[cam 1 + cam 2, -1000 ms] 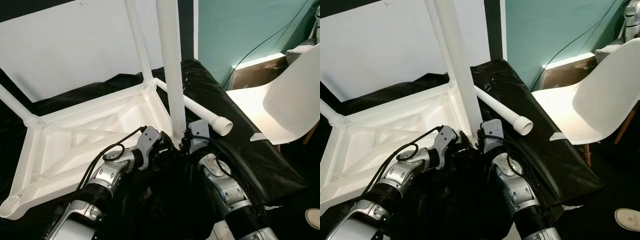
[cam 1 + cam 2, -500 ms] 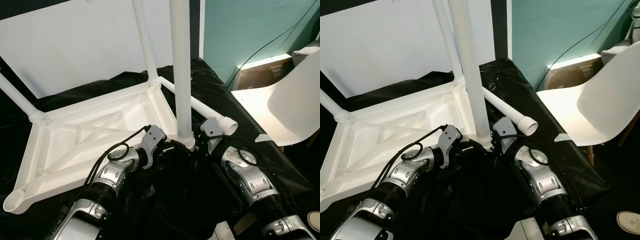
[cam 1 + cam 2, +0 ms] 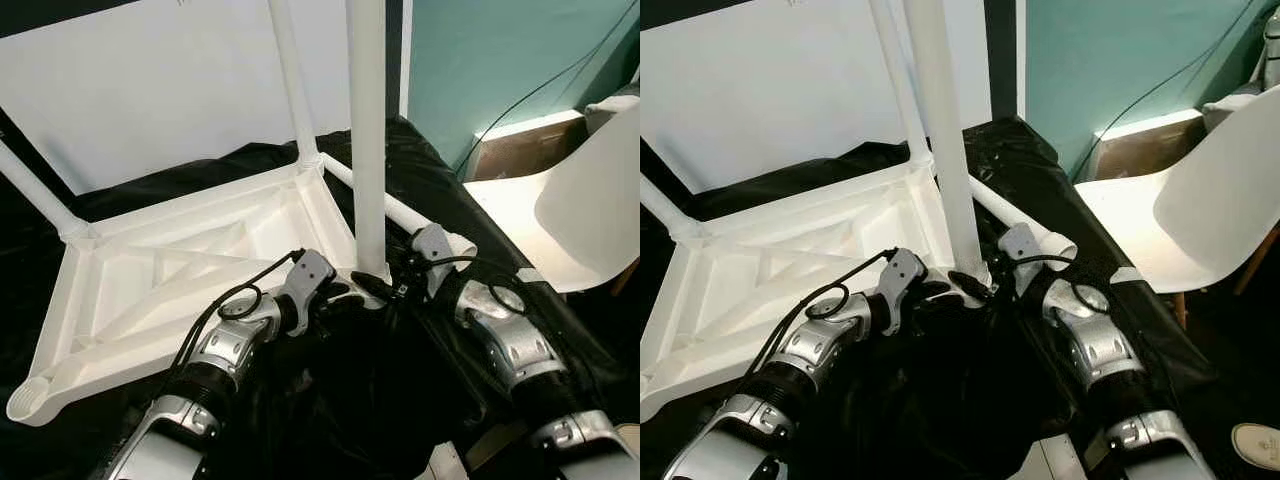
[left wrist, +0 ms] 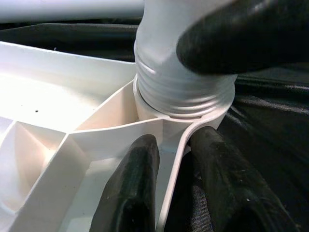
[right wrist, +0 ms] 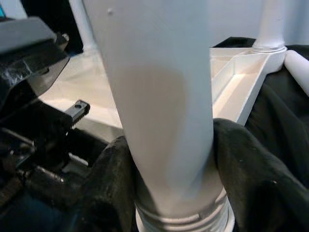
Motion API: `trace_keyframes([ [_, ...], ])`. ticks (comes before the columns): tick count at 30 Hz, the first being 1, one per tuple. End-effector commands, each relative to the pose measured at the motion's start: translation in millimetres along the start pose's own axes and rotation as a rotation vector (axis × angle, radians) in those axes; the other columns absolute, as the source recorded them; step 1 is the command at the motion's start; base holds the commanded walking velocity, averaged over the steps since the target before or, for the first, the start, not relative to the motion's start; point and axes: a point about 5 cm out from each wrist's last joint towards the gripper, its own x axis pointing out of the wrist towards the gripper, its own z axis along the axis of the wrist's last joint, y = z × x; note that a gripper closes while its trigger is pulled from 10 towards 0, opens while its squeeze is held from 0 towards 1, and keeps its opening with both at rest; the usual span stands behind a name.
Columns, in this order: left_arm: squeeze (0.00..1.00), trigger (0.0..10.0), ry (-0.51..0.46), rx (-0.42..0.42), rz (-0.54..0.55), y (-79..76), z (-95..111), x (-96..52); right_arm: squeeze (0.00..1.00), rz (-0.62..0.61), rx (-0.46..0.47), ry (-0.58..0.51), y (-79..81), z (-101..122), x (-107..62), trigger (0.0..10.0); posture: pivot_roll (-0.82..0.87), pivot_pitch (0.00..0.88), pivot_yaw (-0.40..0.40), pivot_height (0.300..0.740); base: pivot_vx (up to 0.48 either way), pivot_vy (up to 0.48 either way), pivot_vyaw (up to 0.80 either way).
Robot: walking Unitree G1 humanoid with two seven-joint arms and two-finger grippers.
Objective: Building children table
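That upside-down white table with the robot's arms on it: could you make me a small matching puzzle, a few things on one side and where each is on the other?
Things:
1. left gripper
2. right gripper
3. loose leg
4. white chair

Places:
A. lying on the black cloth
B. clamped round the upright leg near its threaded end
C. standing by the teal wall, to the robot's right
D. pinching the tabletop rim at the corner socket

Pairs: 1-D, 2-B, 3-A, 4-C

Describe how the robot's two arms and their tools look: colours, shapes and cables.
Both arms are silver metal with ribbed black joint rings. The left arm carries a looping black cable; the right arm has a black cable coiled near its wrist. Each tool has a grey bracket and two long, rounded black fingers.
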Motion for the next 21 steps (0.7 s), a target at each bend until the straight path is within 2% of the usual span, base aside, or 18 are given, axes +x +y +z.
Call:
trace_keyframes([
  [1,0.0,10.0,0.04,-0.014,-0.05,-4.6,-7.3,2.6,0.0,-0.028,0.075,0.047,21.2,-20.7,4.2,0.0,-0.03,0.0,0.126,0.74,0.0,0.0,0.0],
  [2,0.0,10.0,0.043,-0.01,-0.051,-4.6,-7.1,2.6,0.0,-0.134,0.11,0.016,27.7,-25.3,3.6,0.0,-0.03,0.0,0.128,0.74,0.0,0.0,0.0],
  [3,0.0,10.0,0.043,-0.01,-0.051,-4.6,-7.1,2.6,0.0,-0.134,0.11,0.016,27.7,-25.3,3.6,0.0,-0.03,0.0,0.128,0.74,0.0,0.0,0.0],
  [5,0.0,10.0,0.05,-0.004,-0.043,-3.4,-7.0,1.6,0.0,-0.305,0.183,-0.047,41.7,-31.8,0.4,0.0,-0.02,0.0,0.133,0.74,0.0,0.0,0.0],
  [6,0.0,10.0,0.051,-0.003,-0.039,-2.9,-7.0,1.0,0.0,-0.337,0.209,-0.064,45.2,-32.9,-0.3,0.0,-0.02,0.0,0.133,0.74,0.0,0.0,0.0],
  [13,0.0,10.0,0.058,-0.004,-0.036,-1.7,-8.5,-2.4,0.0,-0.356,0.23,-0.058,41.3,-33.3,1.9,0.0,-0.01,0.0,0.136,0.74,0.0,0.0,0.0],
  [14,0.0,10.0,0.059,-0.005,-0.034,-1.5,-8.9,-2.5,0.0,-0.321,0.21,-0.048,42.4,-32.2,2.7,10.0,-0.01,0.0,0.134,0.74,0.0,0.0,0.0],
  [15,0.0,10.0,0.059,-0.005,-0.033,-1.4,-9.0,-2.5,0.0,-0.312,0.203,-0.045,42.6,-31.9,2.9,10.0,-0.01,0.0,0.134,0.74,0.0,0.0,0.0],
  [16,0.0,10.0,0.059,-0.006,-0.032,-1.3,-8.9,-2.1,1.0,-0.282,0.193,-0.047,41.9,-30.8,3.4,10.0,-0.02,0.0,0.132,0.74,0.0,0.0,0.0],
  [19,0.0,10.0,0.059,-0.007,-0.03,-1.2,-8.9,-1.3,1.0,-0.248,0.179,-0.053,41.3,-28.5,4.0,10.0,-0.02,0.0,0.129,0.74,0.0,0.0,0.0],
  [21,0.0,10.0,0.059,-0.006,-0.03,-1.5,-9.0,0.5,1.0,-0.182,0.119,-0.05,34.3,-23.9,5.0,10.0,-0.03,0.0,0.127,0.74,0.0,0.0,0.0],
])
